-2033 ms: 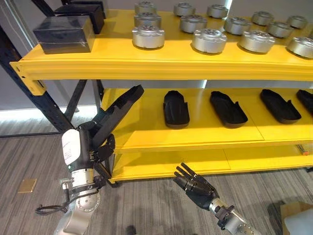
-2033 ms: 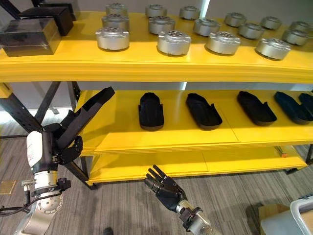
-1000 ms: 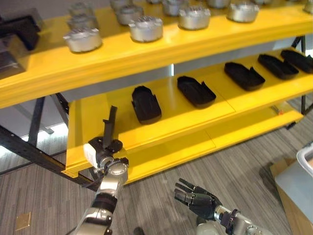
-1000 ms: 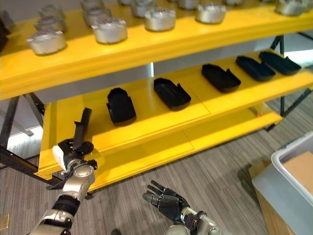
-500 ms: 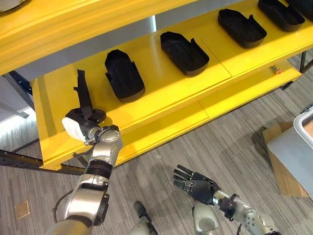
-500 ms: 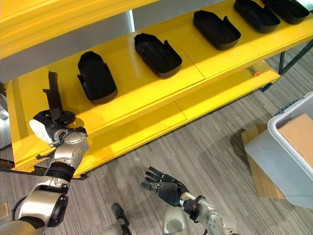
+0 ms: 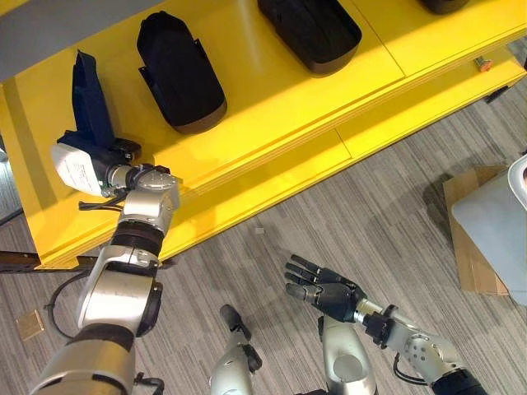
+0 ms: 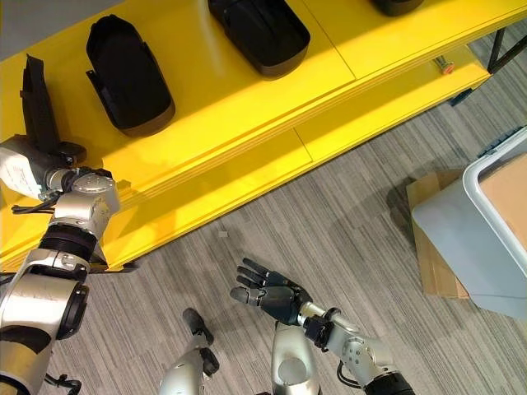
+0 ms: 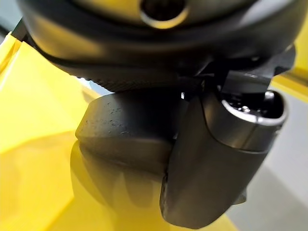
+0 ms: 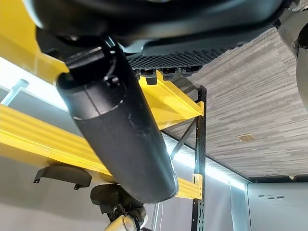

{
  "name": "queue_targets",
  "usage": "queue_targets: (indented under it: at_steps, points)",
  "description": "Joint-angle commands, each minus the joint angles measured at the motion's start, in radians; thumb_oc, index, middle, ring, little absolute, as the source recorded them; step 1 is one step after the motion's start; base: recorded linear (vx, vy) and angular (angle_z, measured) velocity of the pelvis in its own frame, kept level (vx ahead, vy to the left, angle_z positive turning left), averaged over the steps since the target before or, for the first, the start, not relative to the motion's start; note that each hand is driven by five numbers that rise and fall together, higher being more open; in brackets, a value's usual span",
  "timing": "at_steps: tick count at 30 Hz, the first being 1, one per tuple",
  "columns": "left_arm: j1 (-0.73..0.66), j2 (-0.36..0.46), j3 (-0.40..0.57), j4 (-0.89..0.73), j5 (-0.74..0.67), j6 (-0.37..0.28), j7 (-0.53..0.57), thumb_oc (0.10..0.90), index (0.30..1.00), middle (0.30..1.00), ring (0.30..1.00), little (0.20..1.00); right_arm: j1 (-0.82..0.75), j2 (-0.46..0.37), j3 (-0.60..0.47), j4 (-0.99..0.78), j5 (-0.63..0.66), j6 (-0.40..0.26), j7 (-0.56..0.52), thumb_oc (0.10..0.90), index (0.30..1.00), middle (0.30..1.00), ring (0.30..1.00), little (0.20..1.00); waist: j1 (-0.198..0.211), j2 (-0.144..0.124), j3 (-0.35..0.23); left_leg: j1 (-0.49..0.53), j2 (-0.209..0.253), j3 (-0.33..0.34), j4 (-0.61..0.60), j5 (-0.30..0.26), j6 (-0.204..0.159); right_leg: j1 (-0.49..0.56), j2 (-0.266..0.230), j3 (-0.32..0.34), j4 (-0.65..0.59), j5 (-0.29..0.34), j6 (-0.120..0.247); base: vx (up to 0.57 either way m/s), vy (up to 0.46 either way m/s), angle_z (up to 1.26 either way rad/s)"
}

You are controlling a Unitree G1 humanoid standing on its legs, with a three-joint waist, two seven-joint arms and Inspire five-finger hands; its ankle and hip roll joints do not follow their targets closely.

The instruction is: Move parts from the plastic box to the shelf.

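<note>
The left hand holds a black part (image 7: 89,99) tilted over the yellow shelf (image 7: 272,107), near the shelf's left end and close to its front edge. The left hand (image 7: 111,152) is at the bottom of this part, touching it. In the left wrist view the thumb (image 9: 216,163) lies against the part's dark side, and the fingers are closed round it. Just beside it on the shelf lies another black part (image 7: 179,70), flat with its hollow side up. A third black part (image 7: 311,29) lies further along toward the right. The right hand (image 7: 325,292) hangs low over the grey floor (image 7: 370,214), fingers spread and holding nothing. A grey plastic box (image 8: 502,214) stands on the floor at the right, on brown cardboard (image 8: 432,267).
</note>
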Motion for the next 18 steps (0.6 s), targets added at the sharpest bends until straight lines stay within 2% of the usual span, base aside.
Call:
queue_targets:
  at_steps: [1,6,9,14,18]
  points:
    - [-0.117,0.184,-0.014,0.033,0.067,0.008,0.099,0.400,0.300,0.300,0.300,0.300,-0.008,0.053,0.021,-0.117,0.101,-0.057,0.046,0.900,1.000,1.000,1.000,1.000,-0.003,-0.070,-0.043,-0.042,-0.015,-0.040,0.084,-0.067,-0.005,-0.045,0.058,0.003,0.035,-0.050,-0.067,-0.06,-0.018,0.01]
    - [-0.189,0.222,-0.053,0.075,0.097,0.035,0.093,0.400,0.300,0.300,0.300,0.300,-0.034,0.055,0.043,-0.116,0.128,-0.082,0.025,0.900,1.000,1.000,1.000,1.000,0.008,-0.075,-0.023,-0.059,-0.020,-0.042,0.084,-0.070,-0.001,-0.054,0.051,0.000,0.019,-0.036,-0.060,-0.05,-0.008,0.05]
    - [-0.221,0.239,-0.076,0.080,0.050,0.057,0.114,0.400,0.300,0.300,0.300,0.300,-0.039,0.053,0.047,-0.121,0.142,-0.094,0.013,0.900,1.000,1.000,1.000,1.000,0.016,-0.078,-0.013,-0.066,-0.026,-0.040,0.083,-0.073,0.005,-0.058,0.046,-0.003,0.010,-0.028,-0.054,-0.05,-0.004,0.02]
    - [-0.220,0.240,-0.091,0.081,0.027,0.120,0.158,0.400,0.300,0.300,0.300,0.300,-0.057,0.076,0.058,-0.121,0.154,-0.123,-0.007,0.900,1.000,1.000,1.000,1.000,0.040,-0.082,0.001,-0.073,-0.039,-0.051,0.086,-0.081,0.013,-0.050,0.039,-0.014,-0.006,-0.020,-0.049,-0.06,-0.032,0.04]
    - [-0.211,0.253,-0.085,0.097,0.021,0.118,0.152,0.400,0.300,0.300,0.300,0.300,-0.073,0.087,0.063,-0.116,0.159,-0.134,-0.026,0.900,1.000,1.000,1.000,1.000,0.055,-0.082,0.004,-0.073,-0.041,-0.056,0.084,-0.081,0.015,-0.040,0.034,-0.024,-0.015,-0.017,-0.048,-0.01,-0.010,0.03]
